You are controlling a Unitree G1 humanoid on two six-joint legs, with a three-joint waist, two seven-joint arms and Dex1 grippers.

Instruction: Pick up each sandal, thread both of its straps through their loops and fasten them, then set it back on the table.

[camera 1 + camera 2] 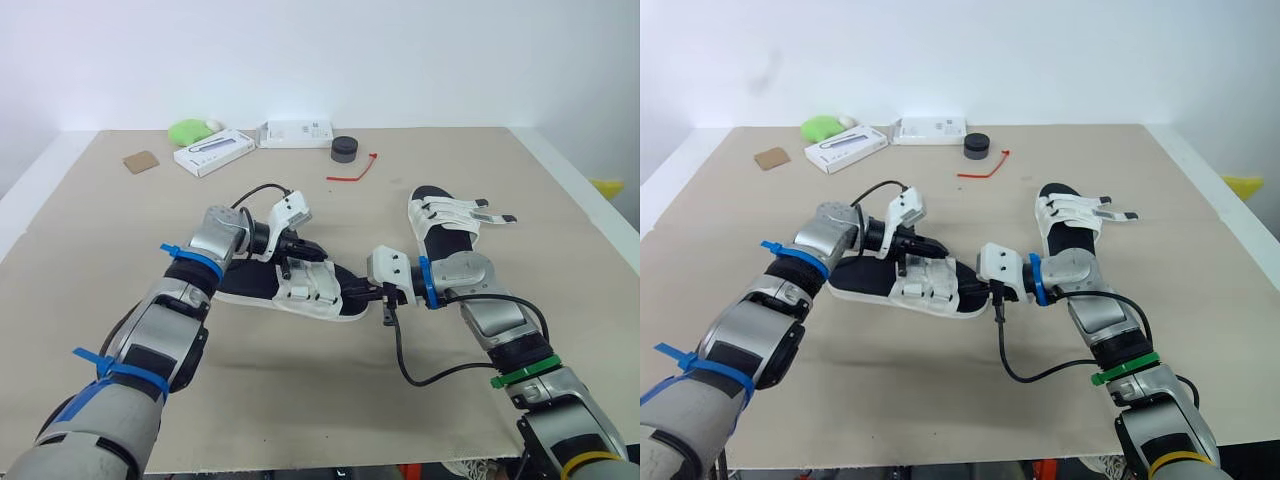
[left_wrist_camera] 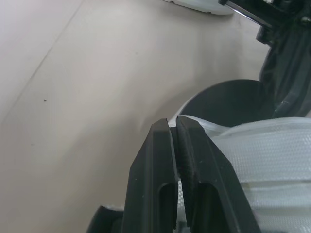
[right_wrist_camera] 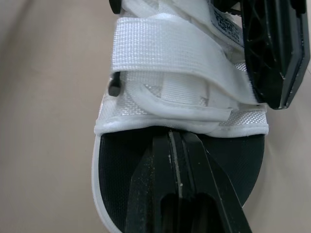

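On near sandal (image 1: pixel 250 285), left gripper (image 2: pixel 173 125) sits pinched together over straps (image 3: pixel 165 53), right gripper (image 3: pixel 171 138) likewise at toe end; straps look soft, floppy, sole (image 3: pixel 119 165) light, so grip a strap tip

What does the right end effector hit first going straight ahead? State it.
The white strap band of the sandal, just beyond the right end effector over the black footbed. Height is unclear; it might skim over.
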